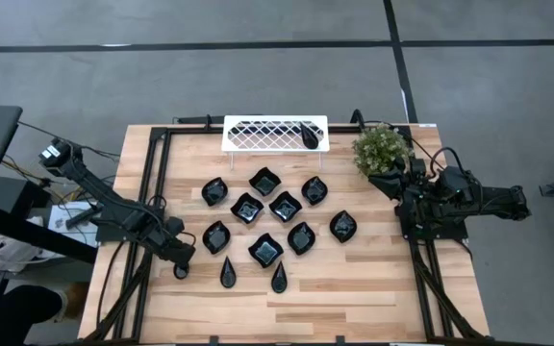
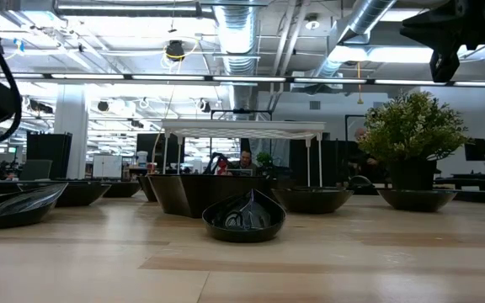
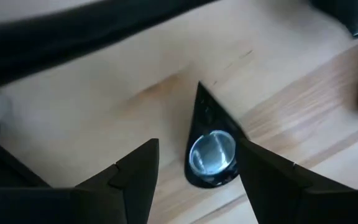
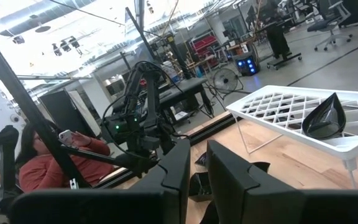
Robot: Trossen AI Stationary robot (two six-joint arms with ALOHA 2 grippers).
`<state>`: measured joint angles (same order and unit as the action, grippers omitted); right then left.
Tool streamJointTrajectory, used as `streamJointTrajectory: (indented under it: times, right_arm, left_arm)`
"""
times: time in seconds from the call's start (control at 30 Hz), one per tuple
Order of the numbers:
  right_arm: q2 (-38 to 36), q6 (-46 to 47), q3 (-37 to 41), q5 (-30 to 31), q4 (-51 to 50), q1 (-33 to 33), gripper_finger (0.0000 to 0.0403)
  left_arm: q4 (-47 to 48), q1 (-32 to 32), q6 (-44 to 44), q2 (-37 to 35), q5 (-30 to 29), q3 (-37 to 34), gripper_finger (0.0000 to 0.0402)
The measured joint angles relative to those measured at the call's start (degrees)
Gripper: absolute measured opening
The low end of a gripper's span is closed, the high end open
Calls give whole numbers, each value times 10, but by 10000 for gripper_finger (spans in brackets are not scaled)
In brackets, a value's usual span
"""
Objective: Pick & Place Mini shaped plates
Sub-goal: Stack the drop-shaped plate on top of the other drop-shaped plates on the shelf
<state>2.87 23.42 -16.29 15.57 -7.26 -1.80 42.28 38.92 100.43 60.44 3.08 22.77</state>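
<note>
Several small glossy black mini shaped plates lie flat on the wooden table, wavy squares and leaf shapes, with three slim teardrops nearest the front edge. One more plate rests on the white lattice tray. My left gripper points down, open, over the leftmost teardrop. In the left wrist view that teardrop shows between the two fingers, untouched. My right gripper waits at the right edge, level, a narrow gap between its fingers and nothing in it.
A potted plant stands at the back right, close to the right arm. The tray stands on thin legs at the far edge. Black frame rails run along the table's left and right sides. Bare wood lies in front of the teardrops.
</note>
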Motion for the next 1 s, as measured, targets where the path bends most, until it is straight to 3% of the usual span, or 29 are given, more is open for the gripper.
streamJointTrajectory:
  times: [0.83, 1.0]
  right_arm:
    - [0, 0, 0, 0, 0, 0, 50]
    - [0, 0, 0, 0, 0, 0, 50]
  left_arm:
    - [-2, 0, 8, 1, 4, -2, 213]
    - [-2, 0, 8, 1, 13, -13, 187]
